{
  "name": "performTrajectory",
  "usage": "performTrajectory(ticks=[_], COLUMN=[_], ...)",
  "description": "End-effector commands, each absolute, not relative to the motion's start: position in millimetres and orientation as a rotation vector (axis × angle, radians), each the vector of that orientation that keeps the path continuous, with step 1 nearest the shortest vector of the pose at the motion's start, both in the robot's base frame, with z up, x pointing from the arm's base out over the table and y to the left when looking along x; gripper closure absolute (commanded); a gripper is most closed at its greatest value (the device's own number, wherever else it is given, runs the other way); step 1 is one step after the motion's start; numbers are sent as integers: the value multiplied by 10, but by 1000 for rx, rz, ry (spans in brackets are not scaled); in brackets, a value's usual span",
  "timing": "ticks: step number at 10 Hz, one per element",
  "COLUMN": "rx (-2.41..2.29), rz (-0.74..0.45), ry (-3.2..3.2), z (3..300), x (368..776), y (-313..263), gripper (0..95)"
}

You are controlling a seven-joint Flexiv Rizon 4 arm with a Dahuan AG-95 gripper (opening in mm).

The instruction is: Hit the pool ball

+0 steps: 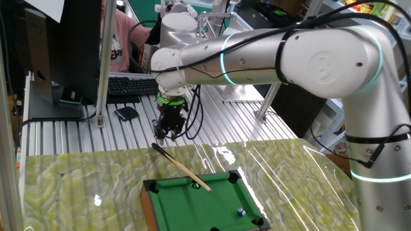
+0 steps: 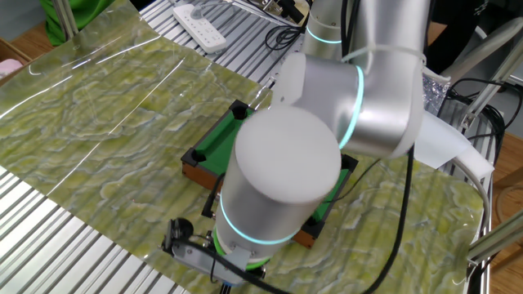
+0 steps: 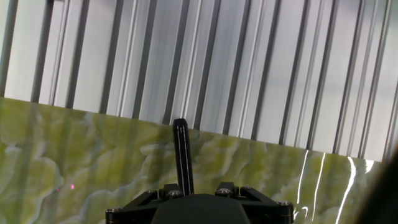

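The silver robot arm reaches across the table (image 1: pixel 77 186), which is covered with a green and yellow marbled mat, and its black two-finger gripper (image 1: pixel 168 133) points straight down just past the far edge of that mat, above the ribbed metal surface. The fingers are partly open just above the dark butt end of a thin wooden cue stick (image 1: pixel 183 168), which slants from there toward the small green-felt pool table with a brown wooden frame and black corner pockets (image 1: pixel 212 221); the cue's pale tip lies over the felt near the far rail. In the hand view the dark end of the cue (image 3: pixel 182 155) stands up between the gripper's black body, with the edge of the marbled mat and the metal slats behind it. The tiny blue pool ball with a white patch (image 1: pixel 241 211) sits on the felt toward the near right corner, well apart from the cue tip. In the other fixed view the arm's large rounded joint hides most of the mini pool table (image 2: pixel 214 147), and the ball cannot be seen there.
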State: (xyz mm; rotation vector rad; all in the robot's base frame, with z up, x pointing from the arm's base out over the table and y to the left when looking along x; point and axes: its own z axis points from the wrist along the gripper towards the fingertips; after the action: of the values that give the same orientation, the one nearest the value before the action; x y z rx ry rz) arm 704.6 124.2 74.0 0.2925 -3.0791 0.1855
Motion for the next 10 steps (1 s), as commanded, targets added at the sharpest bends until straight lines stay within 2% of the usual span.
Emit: performTrajectory(ticks=[1, 10], rx=[287, 302], rz=[186, 180], ry=[-3082, -3076], z=[717, 519], x=[7031, 7008], y=[1256, 1250], gripper=[570, 570])
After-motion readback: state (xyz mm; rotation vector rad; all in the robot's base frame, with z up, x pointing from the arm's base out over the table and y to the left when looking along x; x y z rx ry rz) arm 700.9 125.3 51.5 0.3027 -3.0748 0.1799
